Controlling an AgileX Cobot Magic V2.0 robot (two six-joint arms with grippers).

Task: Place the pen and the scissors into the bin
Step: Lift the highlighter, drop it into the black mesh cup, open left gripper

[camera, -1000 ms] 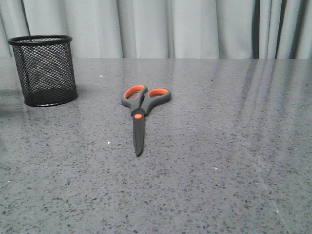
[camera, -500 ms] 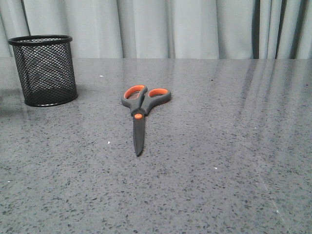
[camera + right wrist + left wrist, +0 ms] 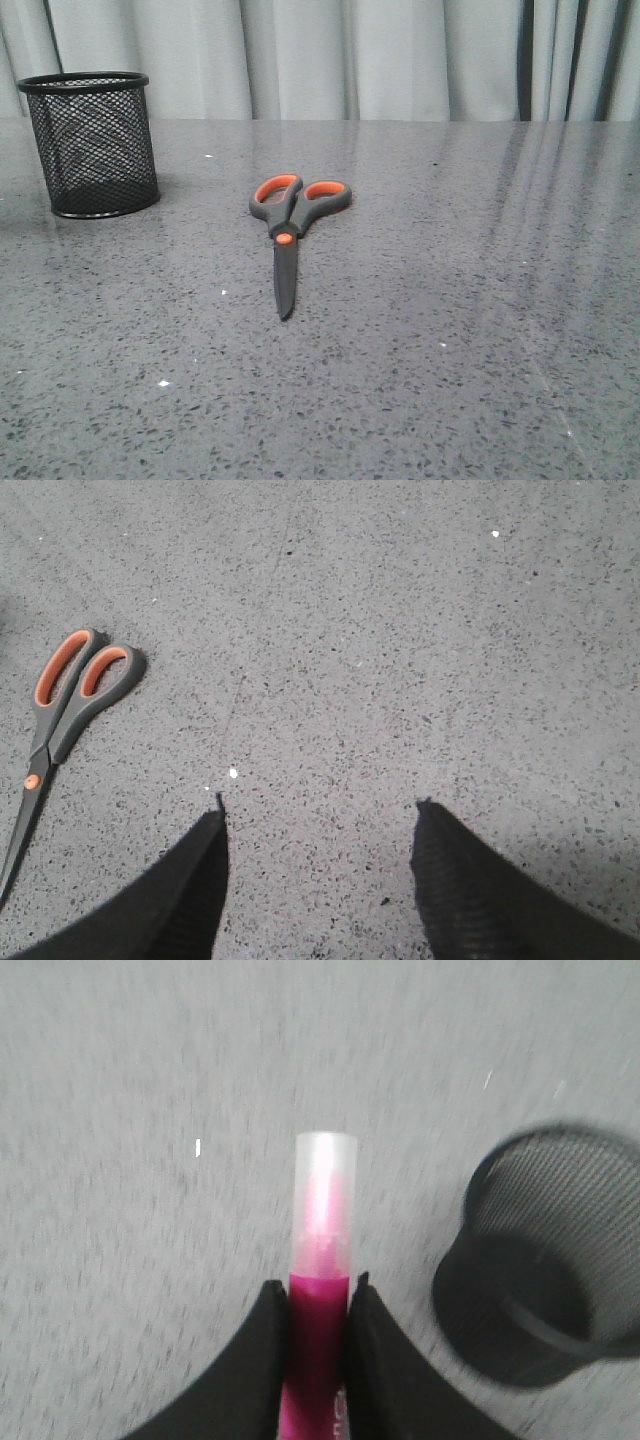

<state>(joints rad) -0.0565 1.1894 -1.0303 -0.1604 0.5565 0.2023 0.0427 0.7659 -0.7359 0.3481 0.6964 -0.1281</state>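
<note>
The scissors (image 3: 289,230) lie flat mid-table, orange-lined loops far, blades toward me; they also show in the right wrist view (image 3: 62,717). The black mesh bin (image 3: 92,143) stands upright at the far left and shows in the left wrist view (image 3: 545,1290). My left gripper (image 3: 318,1285) is shut on the magenta pen (image 3: 322,1260), whose pale cap sticks out past the fingertips; the bin sits beside the pen, apart from it. My right gripper (image 3: 320,805) is open and empty above bare table, with the scissors off to one side. Neither gripper shows in the front view.
The grey speckled tabletop (image 3: 460,300) runs back to a pale curtain (image 3: 350,60) behind its far edge. The left wrist view is motion-blurred.
The scissors and bin have not moved in the front view. A faint shadow at the left table edge near the bin has faded.
</note>
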